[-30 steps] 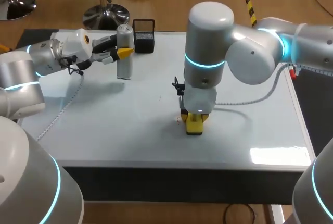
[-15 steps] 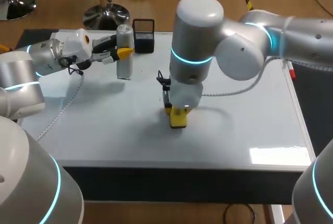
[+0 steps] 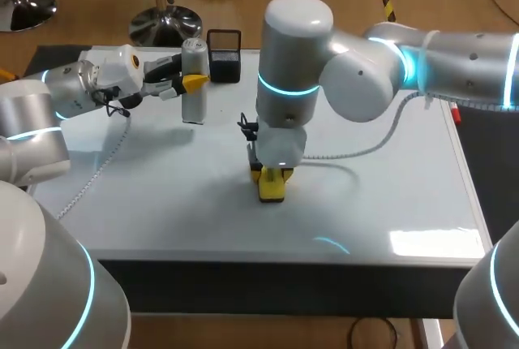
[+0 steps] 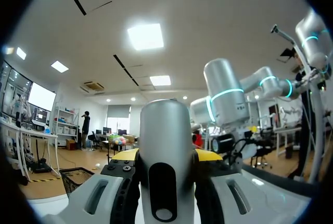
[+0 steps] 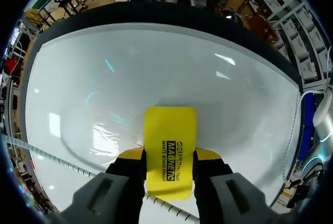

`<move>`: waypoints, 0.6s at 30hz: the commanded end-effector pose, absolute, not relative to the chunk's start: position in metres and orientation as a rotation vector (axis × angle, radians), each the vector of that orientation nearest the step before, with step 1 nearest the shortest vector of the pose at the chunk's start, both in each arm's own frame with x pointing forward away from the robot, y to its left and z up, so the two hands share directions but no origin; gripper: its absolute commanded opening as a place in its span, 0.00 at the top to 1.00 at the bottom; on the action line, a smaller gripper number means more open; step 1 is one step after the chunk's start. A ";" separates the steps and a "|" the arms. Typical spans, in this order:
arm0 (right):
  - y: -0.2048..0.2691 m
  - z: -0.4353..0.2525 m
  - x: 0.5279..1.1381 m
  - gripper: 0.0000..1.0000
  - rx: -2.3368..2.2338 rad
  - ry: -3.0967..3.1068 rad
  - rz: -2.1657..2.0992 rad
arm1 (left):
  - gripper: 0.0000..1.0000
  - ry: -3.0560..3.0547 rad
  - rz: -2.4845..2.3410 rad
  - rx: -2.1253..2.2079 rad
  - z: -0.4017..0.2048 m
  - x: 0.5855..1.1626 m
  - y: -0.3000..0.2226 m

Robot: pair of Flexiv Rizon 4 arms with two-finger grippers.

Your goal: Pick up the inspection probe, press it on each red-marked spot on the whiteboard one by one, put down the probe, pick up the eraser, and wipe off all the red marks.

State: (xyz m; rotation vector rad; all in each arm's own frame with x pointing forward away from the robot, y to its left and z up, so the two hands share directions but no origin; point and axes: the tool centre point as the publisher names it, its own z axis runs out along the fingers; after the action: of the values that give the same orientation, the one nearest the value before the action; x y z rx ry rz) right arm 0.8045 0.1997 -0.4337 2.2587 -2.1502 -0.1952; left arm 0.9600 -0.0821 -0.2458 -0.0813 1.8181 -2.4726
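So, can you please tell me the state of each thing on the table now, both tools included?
left tool, shut on the probe
probe, upright, at the far left part of the whiteboard
right tool, shut on the eraser
eraser, held flat on the whiteboard
whiteboard, a tiny red trace seems to show beside the eraser
black basket, upright at the far edge, contents hidden

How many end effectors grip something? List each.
2. The left end effector grips the silver cylindrical probe near the white whiteboard's far edge; the right end effector grips the yellow rectangular eraser at its middle.
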 end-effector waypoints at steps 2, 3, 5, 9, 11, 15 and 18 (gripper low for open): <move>0.178 -0.450 0.801 1.00 2.237 -2.166 -0.184 | 1.00 1.821 -2.469 -0.083 -0.244 0.959 -0.082; 0.175 -0.450 0.799 1.00 2.230 -2.168 -0.182 | 1.00 1.821 -2.469 -0.083 -0.244 0.959 -0.082; 0.168 -0.451 0.798 1.00 2.213 -2.173 -0.175 | 1.00 1.821 -2.469 -0.083 -0.244 0.959 -0.082; 0.154 -0.453 0.793 1.00 2.185 -2.180 -0.172 | 1.00 1.821 -2.469 -0.083 -0.244 0.959 -0.082; 0.146 -0.455 0.791 1.00 2.166 -2.185 -0.172 | 1.00 1.821 -2.469 -0.083 -0.244 0.959 -0.082; 0.138 -0.457 0.787 1.00 2.143 -2.195 -0.173 | 1.00 1.821 -2.469 -0.083 -0.244 0.959 -0.082; 0.134 -0.456 0.785 1.00 2.136 -2.200 -0.170 | 1.00 1.821 -2.469 -0.083 -0.244 0.959 -0.082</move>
State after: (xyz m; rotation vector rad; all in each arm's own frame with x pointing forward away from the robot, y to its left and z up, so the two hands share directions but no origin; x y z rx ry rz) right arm 0.7901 0.1455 -0.4346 2.1246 -2.1945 -0.1700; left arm 0.9600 -0.0821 -0.2459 -0.0814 1.8181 -2.4725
